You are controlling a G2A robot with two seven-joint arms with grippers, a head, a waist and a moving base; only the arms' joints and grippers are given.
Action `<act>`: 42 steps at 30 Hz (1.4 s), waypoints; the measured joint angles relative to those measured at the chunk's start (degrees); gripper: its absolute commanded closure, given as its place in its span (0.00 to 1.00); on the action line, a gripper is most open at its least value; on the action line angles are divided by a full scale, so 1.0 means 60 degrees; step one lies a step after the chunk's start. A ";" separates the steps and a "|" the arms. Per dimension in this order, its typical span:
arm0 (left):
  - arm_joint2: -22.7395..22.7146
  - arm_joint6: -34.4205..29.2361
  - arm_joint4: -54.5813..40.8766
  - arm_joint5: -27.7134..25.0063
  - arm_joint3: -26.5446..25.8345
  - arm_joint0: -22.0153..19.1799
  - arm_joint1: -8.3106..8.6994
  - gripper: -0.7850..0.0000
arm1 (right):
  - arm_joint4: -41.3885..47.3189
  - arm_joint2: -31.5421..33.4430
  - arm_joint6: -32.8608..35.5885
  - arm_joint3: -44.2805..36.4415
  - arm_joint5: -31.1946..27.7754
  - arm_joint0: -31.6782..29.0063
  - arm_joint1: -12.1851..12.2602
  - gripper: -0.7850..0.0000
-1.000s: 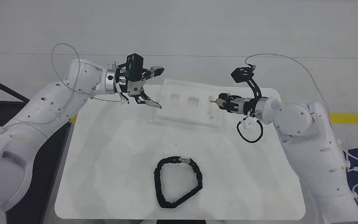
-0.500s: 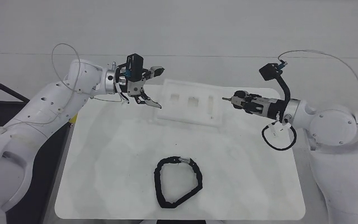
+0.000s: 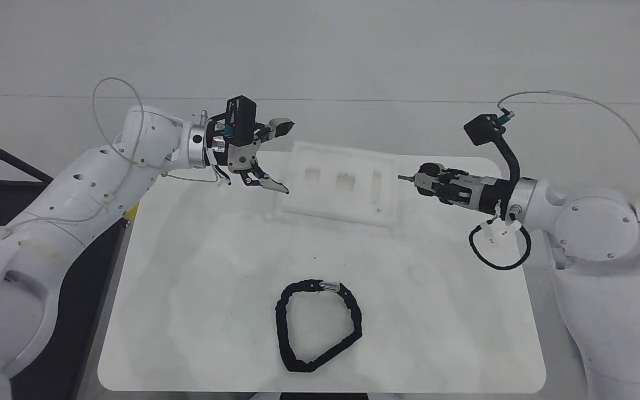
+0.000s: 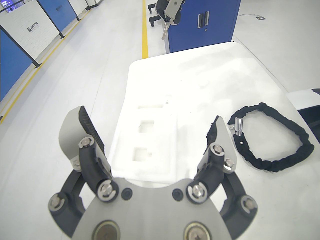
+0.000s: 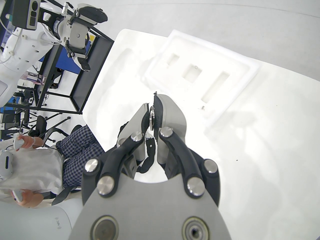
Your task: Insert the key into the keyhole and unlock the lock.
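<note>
At right-centre of top view, your right gripper [image 3: 420, 181], clamped on key [image 3: 404, 178], has pulled back off foam tray [image 3: 340, 208]. Chain lock [image 3: 322, 289] lies lower centre, well apart; carry key there next. Left gripper [image 3: 279, 156] unmoved upper left, jaws spread.

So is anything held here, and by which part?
The right gripper pinches the key by its head, blade sticking out free. The left gripper is open, holding nothing.

The left gripper [image 3: 282, 157] is hovering, fingers spread, off the left end of the foam tray [image 3: 330, 207]. The right gripper [image 3: 415, 178] is pinching the key [image 3: 403, 177] beyond its right end. The chain lock [image 3: 318, 325] is lying on the table [image 3: 190, 300] in front.
</note>
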 measured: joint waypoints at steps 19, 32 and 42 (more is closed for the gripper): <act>-0.0616 -0.1853 -0.0395 0.0725 -0.2732 0.2663 0.0353 0.00 | 0.0000 0.0000 0.0000 0.0000 0.0000 0.0000 0.0000 1.00; -0.0693 -0.2993 0.1133 0.1060 -0.3579 0.3920 0.0404 0.00 | 0.0000 0.0000 0.0000 0.0000 0.0000 0.0000 0.0000 1.00; -0.0904 -0.3864 0.1347 0.1288 -0.3636 0.4644 0.0353 0.00 | 0.0000 0.0000 0.0000 0.0000 0.0000 0.0000 0.0000 1.00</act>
